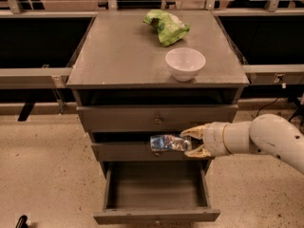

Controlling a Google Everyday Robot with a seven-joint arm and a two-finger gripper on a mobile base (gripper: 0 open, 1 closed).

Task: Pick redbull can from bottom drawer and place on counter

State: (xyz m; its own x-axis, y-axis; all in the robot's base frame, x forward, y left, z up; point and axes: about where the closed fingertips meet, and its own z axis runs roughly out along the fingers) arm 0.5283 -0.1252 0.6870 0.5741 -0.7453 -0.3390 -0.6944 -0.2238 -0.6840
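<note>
The redbull can [167, 143], silver and blue, lies sideways in the air in front of the middle drawer front. My gripper [191, 142] is shut on its right end, reaching in from the right on a white arm. Below it the bottom drawer [156, 215] is pulled open, and its inside shows nothing in it. The counter [118, 51] is the grey cabinet top above the gripper and can.
A white bowl [185, 63] stands near the counter's front right. A green bag [166, 25] lies at the counter's back. Two shallower drawers [156, 120] above the open one are closed. Speckled floor surrounds the cabinet.
</note>
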